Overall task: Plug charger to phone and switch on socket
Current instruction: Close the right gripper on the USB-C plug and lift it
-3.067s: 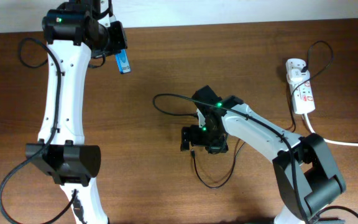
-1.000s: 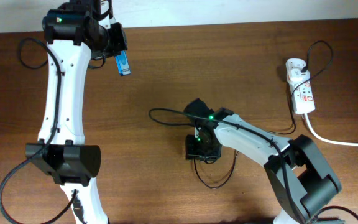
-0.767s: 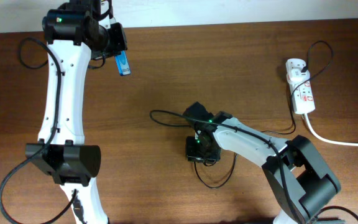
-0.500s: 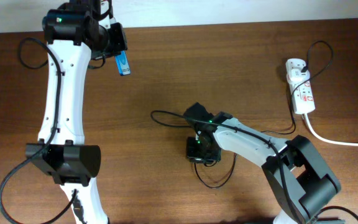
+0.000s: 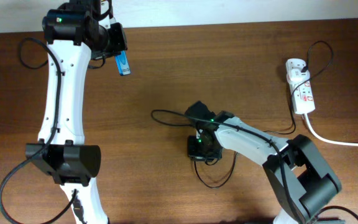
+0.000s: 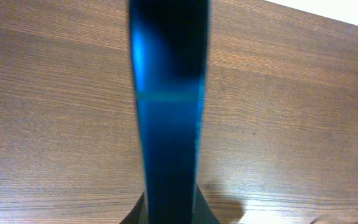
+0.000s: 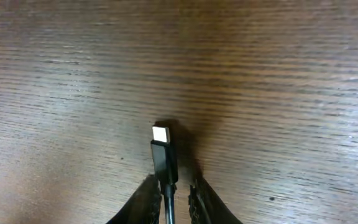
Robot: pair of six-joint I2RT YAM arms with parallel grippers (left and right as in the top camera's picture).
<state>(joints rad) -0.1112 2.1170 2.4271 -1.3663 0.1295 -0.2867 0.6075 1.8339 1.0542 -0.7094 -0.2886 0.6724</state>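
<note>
The phone (image 5: 123,63) hangs above the table's far left with its blue screen showing, and my left gripper (image 5: 119,52) is shut on its upper end. In the left wrist view the phone (image 6: 166,118) fills the middle as a dark blue slab rising from the left gripper (image 6: 169,214). The charger (image 5: 166,116) is a thin black cable that loops over mid-table. Its plug tip (image 7: 161,148) lies on the wood. My right gripper (image 7: 176,190) is closing on the cable just behind the plug, low over mid-table (image 5: 197,149). The white socket (image 5: 304,94) lies at the far right with a white adapter (image 5: 295,67) at its far end.
The socket's thick white cord (image 5: 344,142) runs off the right edge. More of the thin black cable curls in a loop (image 5: 215,180) just in front of the right gripper. A robot cable (image 5: 30,53) bulges out at the far left.
My right gripper came down slightly towards the table's front and its jaws narrowed onto the cable behind the plug. The left arm and the phone have stayed still.
</note>
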